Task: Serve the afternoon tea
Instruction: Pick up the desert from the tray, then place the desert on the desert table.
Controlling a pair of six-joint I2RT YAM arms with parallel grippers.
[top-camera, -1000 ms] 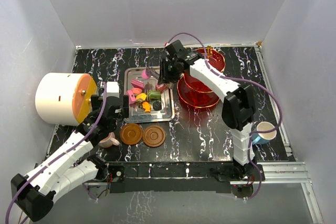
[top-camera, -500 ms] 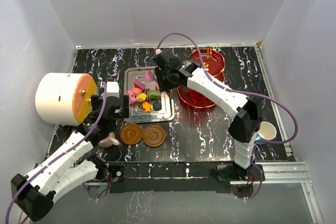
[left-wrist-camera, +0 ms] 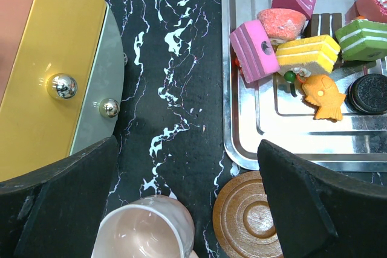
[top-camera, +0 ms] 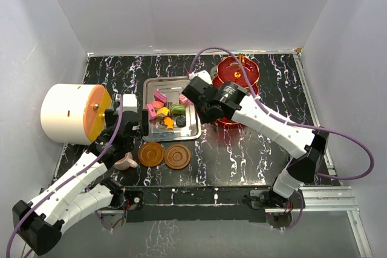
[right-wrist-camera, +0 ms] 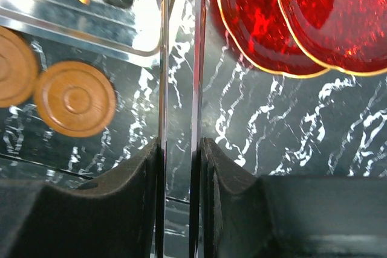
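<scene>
Serving is under way at the sweets stage: the right pincer (right-wrist-camera: 179, 155) is squeezing, jaws narrow, a pair of thin silvery tongs (right-wrist-camera: 198, 58) over the right edge of the steel tray (top-camera: 188, 131); a pink piece (top-camera: 183, 98) is showing at the tongs' tip, seemingly one of the sweets (top-camera: 166, 113), though whether it is truly pinched is hard to tell; the rest are lying heaped in the tray, left of centre on the worktop (top-camera: 242, 155). The red three-tier stand (top-camera: 242, 77) is waiting just right of the tray at the far side, its tiers looking bare. The left pincer (left-wrist-camera: 187, 167) is hanging wide open over the pink cup (left-wrist-camera: 145, 228), which is sitting on the worktop near the left, beside the two brown saucers (top-camera: 164, 155) and in front of the white drum (top-camera: 66, 113); neither saucer is carrying a cup yet.

The next move is likely calling for a steady squeeze while the tongs are swinging right to a tier, then a gentle easing of the grip so the piece drops flat.

Against the view a second ago, the right arm is reaching higher and straighter; its pincer is sitting nearer and further right, off the tray's far edge; the pink piece is travelling with it; the stand's top tier is now uncovered; the blue cup, then visible at the near right, is now hiding behind the elbow; the left arm is showing no change.
</scene>
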